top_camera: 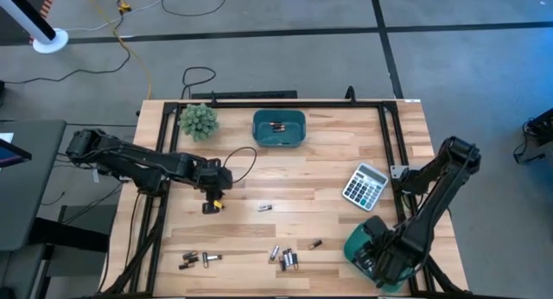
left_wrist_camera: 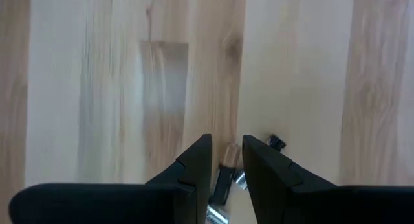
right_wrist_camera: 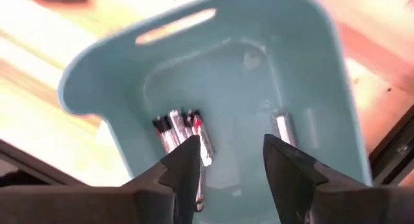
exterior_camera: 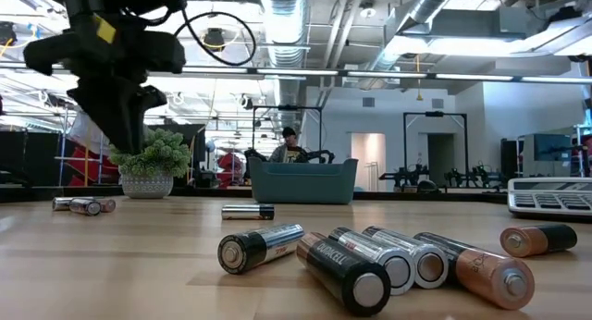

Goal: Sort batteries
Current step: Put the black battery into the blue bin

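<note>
The left gripper is hanging over the left half of the wooden bench, its jaws partly open and empty, above a battery on the bench that is showing between the 2 dark fingers in the left wrist view. In the low view the same gripper is hovering above the bench surface in front of the small potted plant.

The right gripper is reaching down into the teal bin at the near right corner of the bench. Its jaws are standing apart with nothing between them, and in the right wrist view they are framing the inside of that bin, where a cluster of batteries is lying on the floor of the bin and 1 more battery is lying apart from the cluster.

A second teal bin is sitting at the far middle of the bench with a couple of batteries inside. Loose batteries are lying on the bench: 1 near the centre, a group at the near left, and a group at the near middle with 1 more just beside it. A calculator is resting on the right side, between the 2 bins. In the low view a person is showing far behind the bench.
</note>
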Motion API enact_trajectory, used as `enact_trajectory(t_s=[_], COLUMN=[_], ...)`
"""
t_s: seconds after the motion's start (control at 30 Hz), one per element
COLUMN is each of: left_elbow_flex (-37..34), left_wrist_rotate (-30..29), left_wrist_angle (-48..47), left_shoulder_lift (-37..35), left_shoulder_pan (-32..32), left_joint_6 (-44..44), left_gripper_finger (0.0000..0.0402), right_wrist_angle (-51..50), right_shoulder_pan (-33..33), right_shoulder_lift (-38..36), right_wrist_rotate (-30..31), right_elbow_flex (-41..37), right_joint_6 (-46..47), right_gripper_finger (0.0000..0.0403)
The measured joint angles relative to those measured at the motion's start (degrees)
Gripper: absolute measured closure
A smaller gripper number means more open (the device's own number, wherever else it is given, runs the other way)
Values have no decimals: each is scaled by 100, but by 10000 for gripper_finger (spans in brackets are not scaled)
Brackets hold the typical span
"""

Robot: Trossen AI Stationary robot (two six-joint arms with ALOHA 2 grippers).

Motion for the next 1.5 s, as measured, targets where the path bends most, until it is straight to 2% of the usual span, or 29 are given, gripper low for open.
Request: enact_trajectory(t_s=[0.27, 0.47, 0.63, 0.97, 1.17, 1.5], left_elbow_flex=[-267, -263, -263, -232, -240, 105], left_wrist_rotate=[14, 23, 334, 310, 239, 92], left_wrist_angle=[75, 135, 145, 162, 173, 153], left_shoulder_lift=[351, 692, 1083, 1706, 1639, 1017], left_shoulder_pan=[-1, -2, -2, 0, 0, 189], left_joint_6=[451, 560, 754, 883, 882, 602], left_gripper_finger=[319, 319, 319, 321, 365, 364], right_wrist_angle=[-183, -233, -287, -357, -359, -395], right_shoulder_pan=[-29, -112, -111, -111, -111, -104], right_shoulder_lift=[-186, -172, -171, -169, -222, -1057], right_wrist_rotate=[357, 364, 365, 369, 375, 496], right_elbow_flex=[1, 2, 2, 2, 2, 9], right_joint_6=[90, 83, 81, 24, 24, -311], right_gripper_finger=[227, 227, 227, 227, 227, 227])
